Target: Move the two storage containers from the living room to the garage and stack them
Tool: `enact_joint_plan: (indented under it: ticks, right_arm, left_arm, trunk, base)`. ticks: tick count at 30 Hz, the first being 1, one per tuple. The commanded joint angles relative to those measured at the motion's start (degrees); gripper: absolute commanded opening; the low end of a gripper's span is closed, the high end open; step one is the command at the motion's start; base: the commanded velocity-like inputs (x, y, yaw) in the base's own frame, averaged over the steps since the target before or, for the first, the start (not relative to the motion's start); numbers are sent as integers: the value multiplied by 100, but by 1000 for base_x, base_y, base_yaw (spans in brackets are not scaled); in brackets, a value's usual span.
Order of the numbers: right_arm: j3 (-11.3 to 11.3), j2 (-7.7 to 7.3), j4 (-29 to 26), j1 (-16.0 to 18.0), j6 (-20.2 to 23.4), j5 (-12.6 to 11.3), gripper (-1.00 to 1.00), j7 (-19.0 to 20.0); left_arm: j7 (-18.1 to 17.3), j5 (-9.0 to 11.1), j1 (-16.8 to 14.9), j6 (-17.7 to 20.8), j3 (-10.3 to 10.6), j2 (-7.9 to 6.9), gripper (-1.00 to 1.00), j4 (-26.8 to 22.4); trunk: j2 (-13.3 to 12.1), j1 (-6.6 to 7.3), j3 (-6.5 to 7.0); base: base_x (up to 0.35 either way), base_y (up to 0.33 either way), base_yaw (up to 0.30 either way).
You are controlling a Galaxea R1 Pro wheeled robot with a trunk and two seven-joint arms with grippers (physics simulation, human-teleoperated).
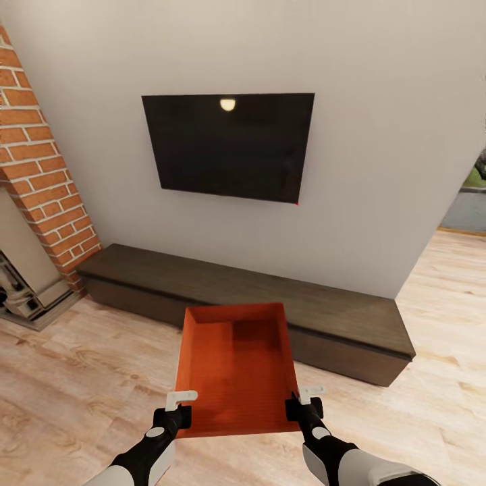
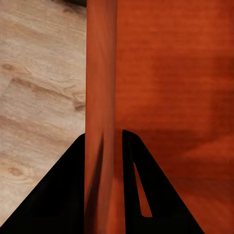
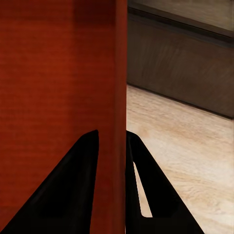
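Head view: storage container point(image 1: 233, 368) between pincers.

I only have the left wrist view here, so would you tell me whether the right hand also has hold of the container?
Observer: Yes. The right hand pinches the storage container by its wall, one finger on each side.
Operator: Thanks, and where are we?
Observer: The head view shows the living room: a black TV on the wall above a low dark cabinet.
Operator: Is the bin carried level?
Observer: The left hand and the right one grip its near corners, and it is empty inside.
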State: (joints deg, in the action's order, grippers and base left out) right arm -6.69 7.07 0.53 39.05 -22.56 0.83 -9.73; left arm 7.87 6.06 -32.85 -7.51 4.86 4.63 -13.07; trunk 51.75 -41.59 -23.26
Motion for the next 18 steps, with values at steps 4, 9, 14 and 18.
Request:
enact_joint_plan:
  ticks: [4,9,14,18]
  right_arm:
    - [291,5,9,6,24,146,-100,-19]
    - [291,5,9,6,24,146,-100,-20]
    - [291,5,9,6,24,146,-100,-20]
    - [291,5,9,6,24,146,-100,-20]
  left_arm:
    - [65,10,-2,-22,77,-14,-100,-11]
    - [65,10,-2,-22,77,-14,-100,-11]
    - [65,10,-2,-22,77,-14,-100,-11]
    - [65,10,-2,-22,77,-14,-100,-11]
  trunk:
    - [5,-1,31]
    - [5,-1,77]
    - [5,-1,124]
    - [5,-1,161]
  base:
    - [0,0,0]
    - [0,0,0]
    - [0,0,0]
    - [0,0,0]
